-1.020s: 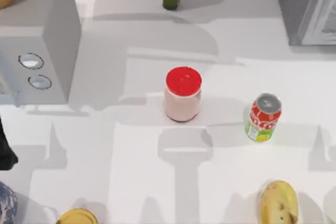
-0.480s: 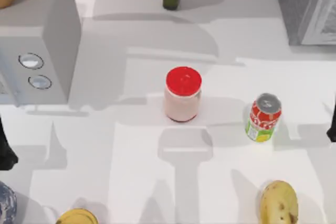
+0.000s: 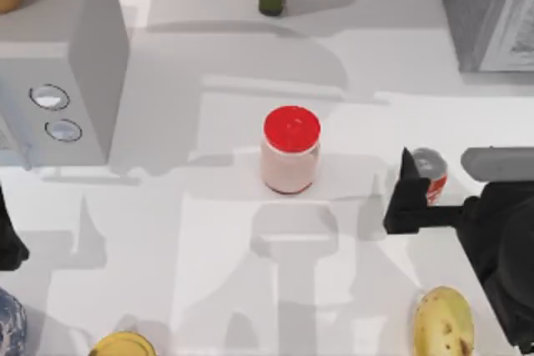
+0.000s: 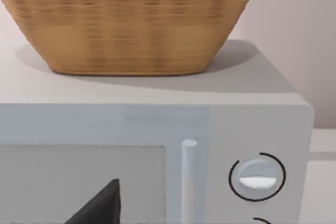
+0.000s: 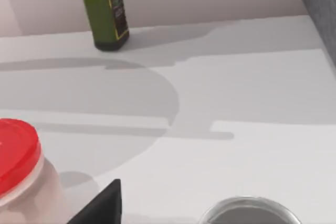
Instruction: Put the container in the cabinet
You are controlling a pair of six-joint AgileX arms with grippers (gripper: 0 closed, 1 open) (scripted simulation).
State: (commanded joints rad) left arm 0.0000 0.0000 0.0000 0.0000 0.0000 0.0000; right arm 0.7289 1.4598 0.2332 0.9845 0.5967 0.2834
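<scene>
At the lower right of the top view, the black right gripper (image 3: 415, 193) is seen spread wide above the small drink can with a silver top and red band (image 3: 431, 174), one finger at the can's left; nothing is grasped. This is judged the reaching step. Next, lowering around the can and closing would be called for. Beyond, at centre, stands a pale pink jar with a red lid (image 3: 290, 150). The large grey cabinet (image 3: 488, 7) waits at upper right. The left arm is parked at the left edge.
</scene>
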